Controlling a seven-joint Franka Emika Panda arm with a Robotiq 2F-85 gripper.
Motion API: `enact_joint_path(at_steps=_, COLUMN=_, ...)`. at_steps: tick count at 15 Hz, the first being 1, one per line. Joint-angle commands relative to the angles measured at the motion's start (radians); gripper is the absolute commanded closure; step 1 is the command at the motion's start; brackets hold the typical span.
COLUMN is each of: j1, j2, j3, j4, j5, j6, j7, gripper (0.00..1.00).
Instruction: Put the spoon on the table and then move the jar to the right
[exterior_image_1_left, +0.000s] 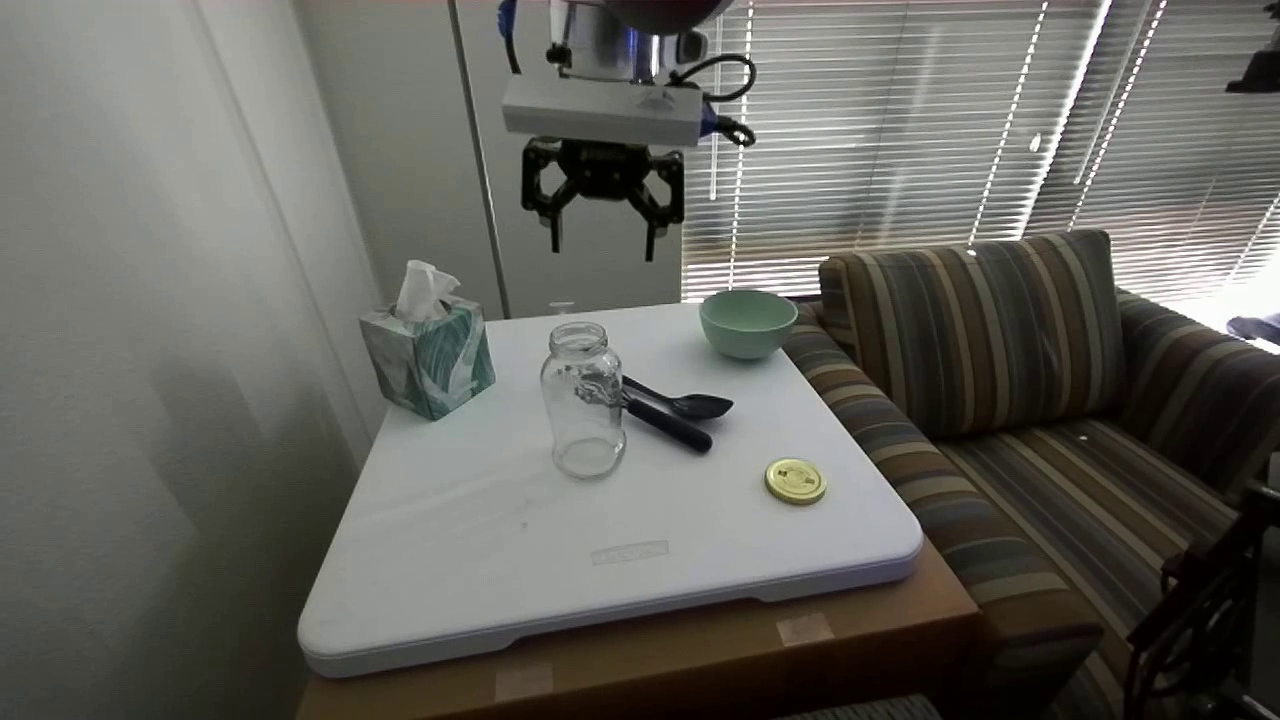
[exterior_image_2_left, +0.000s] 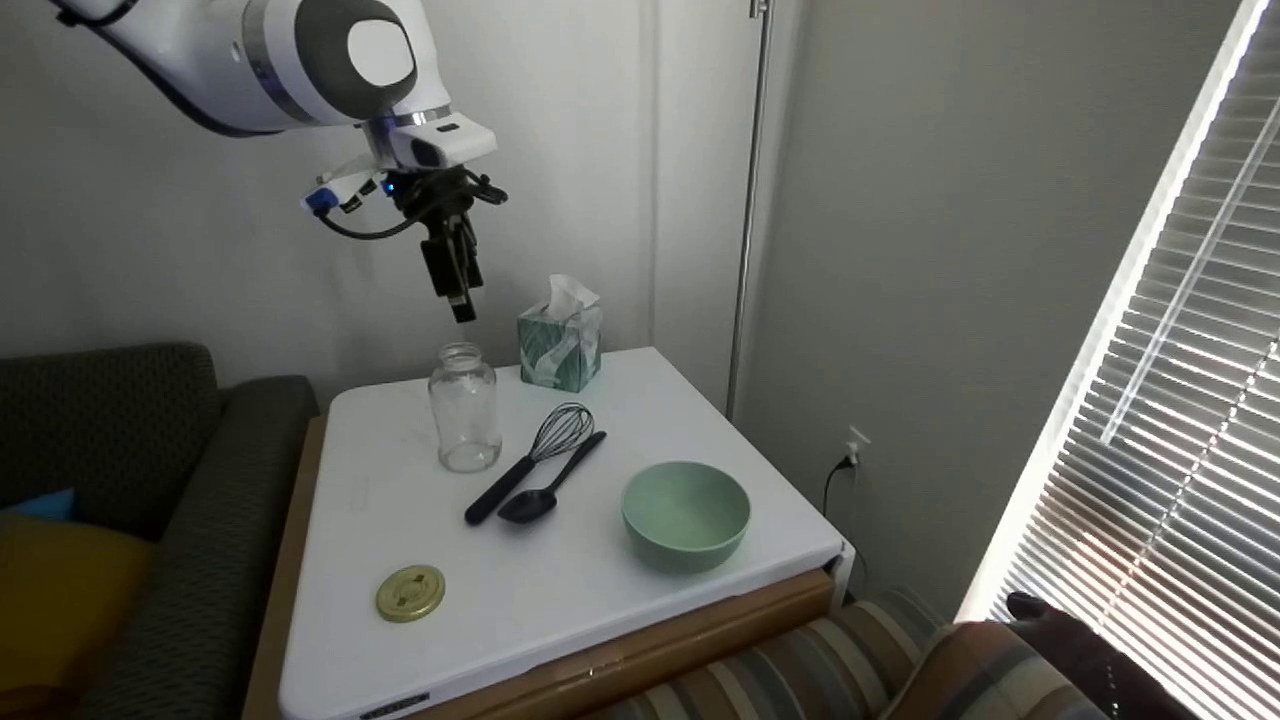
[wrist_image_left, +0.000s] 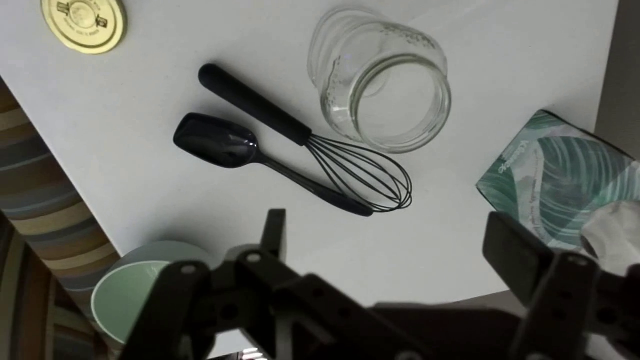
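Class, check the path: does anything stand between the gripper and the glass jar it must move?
Nothing visible does. In both exterior views the open gripper hangs higher than the glass jar, with no object between them. The whisk and spoon lie beside the jar on the table.

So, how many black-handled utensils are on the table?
2: the black spoon, on the side nearer the green bowl, and the whisk, beside it, nearer the glass jar. Both show whole in the wrist view; I see no others.
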Motion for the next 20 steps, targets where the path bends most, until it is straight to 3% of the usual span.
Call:
enact_joint_path(at_steps=1, j1=0.009, j2=0.058, j3=-0.029, j4=0.044, j5=0.029, j6=-0.021, j7=-0.039, gripper=0.00)
enact_joint_path(at_steps=12, j1=0.034, j2=0.069, j3=-0.036, j4=-0.041, j5=0.028, j6=0.044, j7=-0.032, gripper=0.00)
enact_joint_path(at_steps=20, j1=0.051, j2=0.029, j3=-0.049, j4=-0.173, j5=0.026, j6=0.189, j7=-0.026, gripper=0.00)
